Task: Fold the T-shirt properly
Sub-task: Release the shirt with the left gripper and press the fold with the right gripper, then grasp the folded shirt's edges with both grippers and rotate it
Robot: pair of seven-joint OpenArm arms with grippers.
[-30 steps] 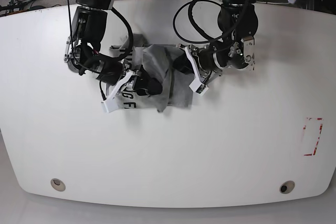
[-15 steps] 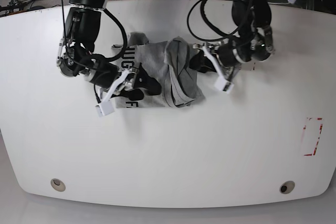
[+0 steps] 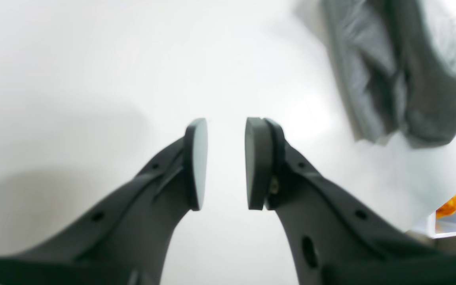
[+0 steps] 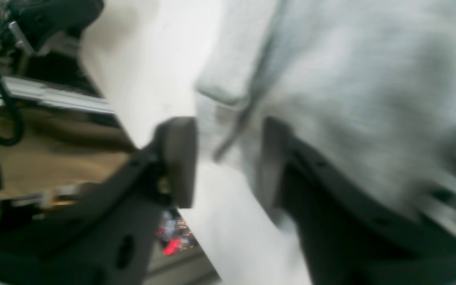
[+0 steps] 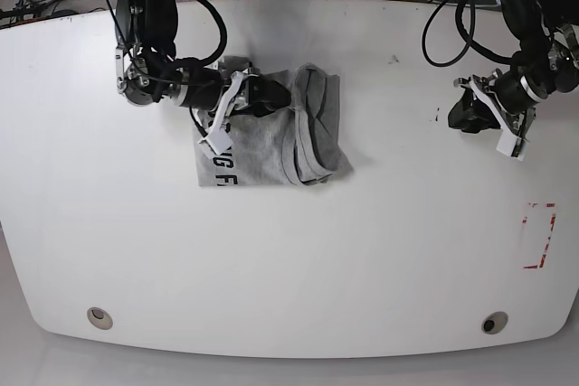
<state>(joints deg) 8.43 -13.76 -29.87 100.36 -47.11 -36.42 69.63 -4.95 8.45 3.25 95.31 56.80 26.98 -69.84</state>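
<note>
The T-shirt (image 5: 271,133) lies as a light grey, partly folded bundle on the white table (image 5: 289,250), black lettering showing at its front left. A rumpled fold runs down its right side. My right gripper (image 5: 269,97) is at the shirt's far edge. In the right wrist view its fingers (image 4: 178,158) stand apart and straddle the hem of the T-shirt (image 4: 331,79); the picture is blurred. My left gripper (image 5: 463,115) hovers far to the right of the shirt. Its pads (image 3: 196,162) are a little apart over bare table, nothing between them, the T-shirt (image 3: 402,79) off to one side.
A red tape outline (image 5: 540,235) marks the table's right side. Two round holes (image 5: 99,317) (image 5: 494,323) sit near the front edge. Cables and equipment lie beyond the far edge. A clear box (image 3: 449,209) shows past the table edge in the left wrist view.
My left arm has pulled away from the shirt to the far right, holding nothing. My right arm has shifted toward the shirt's far edge, and its jaws have narrowed. The shirt has dropped flatter.
</note>
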